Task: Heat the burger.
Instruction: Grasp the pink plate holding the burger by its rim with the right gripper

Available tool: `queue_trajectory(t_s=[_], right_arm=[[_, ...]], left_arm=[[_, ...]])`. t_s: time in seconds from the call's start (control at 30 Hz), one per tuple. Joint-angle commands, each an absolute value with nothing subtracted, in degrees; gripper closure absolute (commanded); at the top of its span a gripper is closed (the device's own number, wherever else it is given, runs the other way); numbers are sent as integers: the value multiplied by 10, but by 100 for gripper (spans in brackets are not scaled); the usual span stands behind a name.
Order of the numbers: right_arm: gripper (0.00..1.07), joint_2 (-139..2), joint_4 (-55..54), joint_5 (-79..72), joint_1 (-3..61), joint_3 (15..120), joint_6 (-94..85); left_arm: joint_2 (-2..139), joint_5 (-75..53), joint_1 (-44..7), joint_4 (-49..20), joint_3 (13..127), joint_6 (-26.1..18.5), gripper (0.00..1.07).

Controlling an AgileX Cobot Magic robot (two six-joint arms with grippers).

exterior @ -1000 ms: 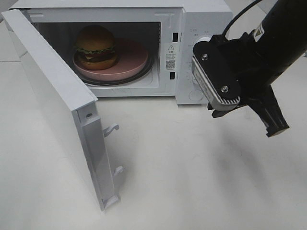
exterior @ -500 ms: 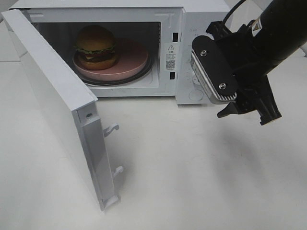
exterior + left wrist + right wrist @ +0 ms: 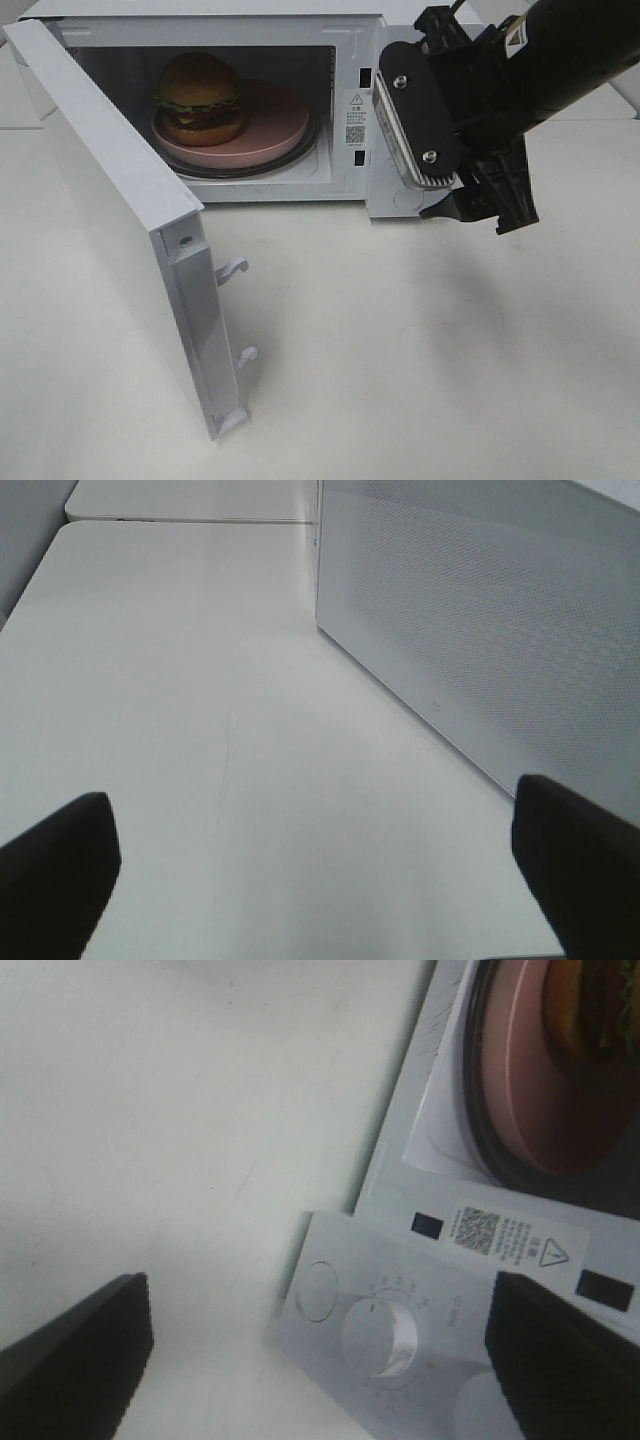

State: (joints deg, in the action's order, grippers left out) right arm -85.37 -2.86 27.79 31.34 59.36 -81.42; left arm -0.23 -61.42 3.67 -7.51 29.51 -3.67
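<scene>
Burger point(image 3: 200, 98): on pink plate point(image 3: 285, 120) inside microwave point(image 3: 350, 60), door point(image 3: 110, 200) wide open. Right tool point(image 3: 480, 215): within the last second drawn closer to the control panel and still released, grasping nothing, dial point(image 3: 380, 1335) in front. Left tool point(image 3: 320, 880): released, empty, beside the door. Judgement: loading done, door not yet shut, heating to follow

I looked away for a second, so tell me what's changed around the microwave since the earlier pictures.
The right gripper moved up and left across the high view, toward the control panel, and its jaws stayed open; it holds nothing. The burger on the pink plate and the open door stayed put.
</scene>
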Motion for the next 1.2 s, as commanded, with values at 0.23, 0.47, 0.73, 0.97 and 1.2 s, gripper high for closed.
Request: queue_trajectory(t_s=[0.23, 0.47, 0.73, 0.97, 1.2], right_arm=[[20, -896, 28, 208, 329, 599, -768], [21, -933, 54, 178, 339, 625, -742], [21, -976, 60, 160, 355, 665, -706], [21, -1027, 60, 155, 355, 706, -696], [22, -1059, 66, 152, 355, 737, -694]], left_arm=[[-6, -615, 38, -78, 296, -34, 7], [-6, -615, 38, -78, 296, -34, 7], [-6, -615, 38, -78, 296, -34, 7], [-6, -615, 38, -78, 296, -34, 7], [-6, -615, 38, -78, 296, -34, 7]])
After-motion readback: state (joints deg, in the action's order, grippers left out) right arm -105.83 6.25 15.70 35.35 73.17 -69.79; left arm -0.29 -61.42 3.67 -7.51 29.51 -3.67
